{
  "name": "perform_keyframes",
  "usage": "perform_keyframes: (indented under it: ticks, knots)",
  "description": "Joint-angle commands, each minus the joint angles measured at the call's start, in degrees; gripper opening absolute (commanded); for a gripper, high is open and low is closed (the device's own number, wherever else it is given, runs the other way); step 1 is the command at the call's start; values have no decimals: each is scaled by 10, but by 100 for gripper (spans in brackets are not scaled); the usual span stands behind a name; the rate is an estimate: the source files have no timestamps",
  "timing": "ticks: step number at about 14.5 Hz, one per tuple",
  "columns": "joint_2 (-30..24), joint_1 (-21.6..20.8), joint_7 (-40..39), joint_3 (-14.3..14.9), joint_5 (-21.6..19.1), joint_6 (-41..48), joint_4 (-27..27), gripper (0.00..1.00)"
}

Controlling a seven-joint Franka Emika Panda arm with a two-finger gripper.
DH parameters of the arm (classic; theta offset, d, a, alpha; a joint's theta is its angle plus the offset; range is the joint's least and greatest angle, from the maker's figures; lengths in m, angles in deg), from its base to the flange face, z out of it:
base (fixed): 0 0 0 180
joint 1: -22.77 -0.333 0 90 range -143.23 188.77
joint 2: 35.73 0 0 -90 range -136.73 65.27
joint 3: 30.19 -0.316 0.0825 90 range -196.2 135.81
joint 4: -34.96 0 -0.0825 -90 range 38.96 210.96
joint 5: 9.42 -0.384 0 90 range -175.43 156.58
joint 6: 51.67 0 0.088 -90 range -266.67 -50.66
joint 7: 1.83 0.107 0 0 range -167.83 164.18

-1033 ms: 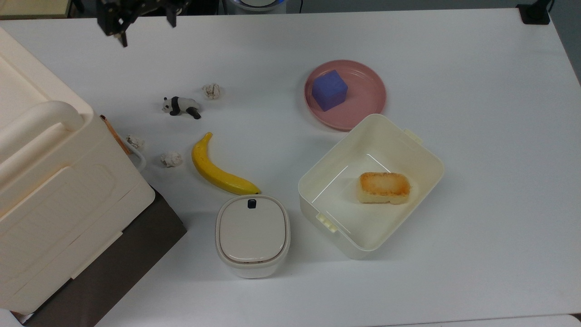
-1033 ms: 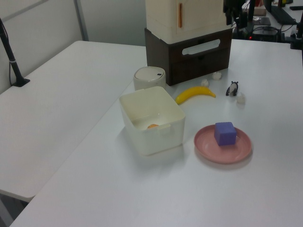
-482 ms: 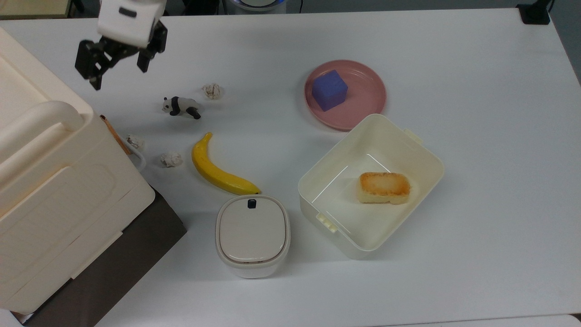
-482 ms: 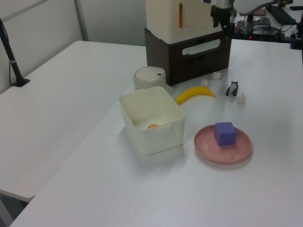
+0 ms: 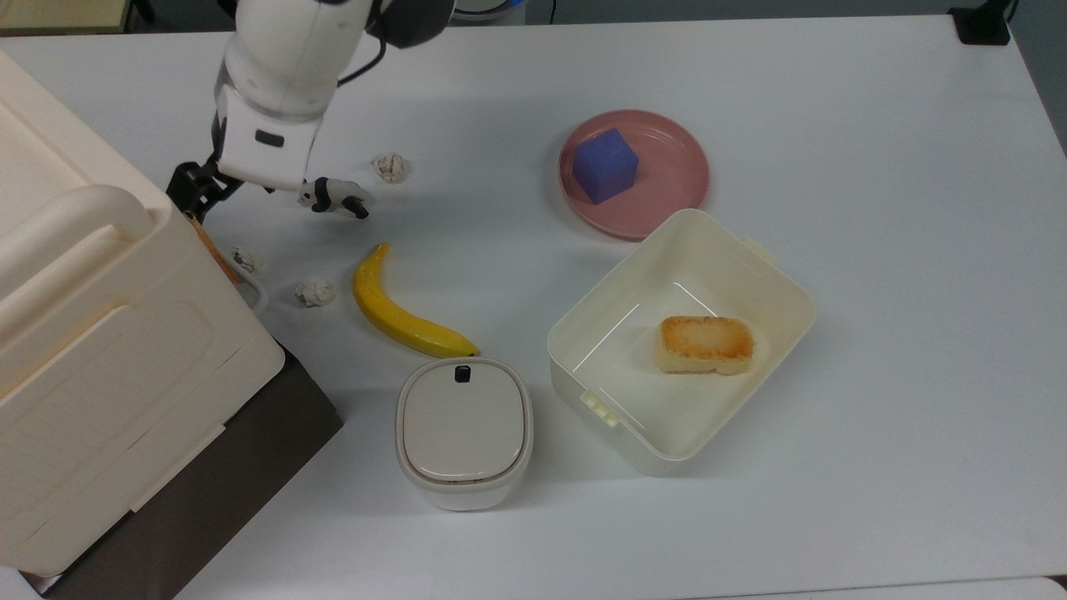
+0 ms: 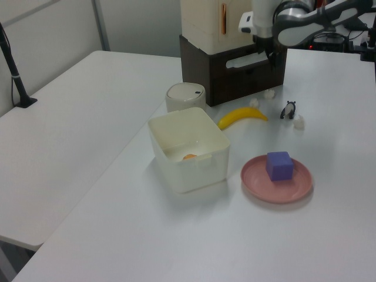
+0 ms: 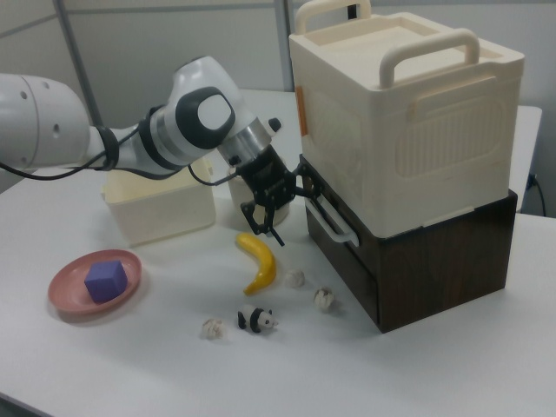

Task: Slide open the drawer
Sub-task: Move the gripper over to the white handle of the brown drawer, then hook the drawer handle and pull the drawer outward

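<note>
In the top view, the gripper (image 5: 193,193) sits at the far left of the table (image 5: 875,250), just beside the corner of the big cream box (image 5: 108,333) that covers the cabinet. The drawer shows here only as a bit of its white handle (image 5: 257,293) poking out under the box. Jaws mostly hidden by the wrist, so can't tell their gap here.

In the left view, the drawer (image 6: 249,59) is the top front panel of the dark cabinet (image 6: 232,73), flush w/ the front, so closed. The arm hangs right in front of the handle's far end.

In the right view, the gripper (image 7: 276,201) has fingers spread apart w/ nothing between them, close to the handle (image 7: 328,217), apparently not yet around it. Judged progress: approach nearly done; grasp and pull still left. Panel is dark brown, handle a white loop.
</note>
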Motion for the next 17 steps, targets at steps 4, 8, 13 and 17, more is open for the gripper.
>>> perform_keyframes:
  ticks: [4, 8, 13, 17]
  knots:
    - [30, -3, 47, 1, 23, -10, -24, 100]
    - [36, -2, 55, 1, 24, -31, -27, 100]
    - [42, -9, 115, -1, 23, -30, -8, 100]
    - [42, -4, 153, -34, 15, -27, 0, 100]
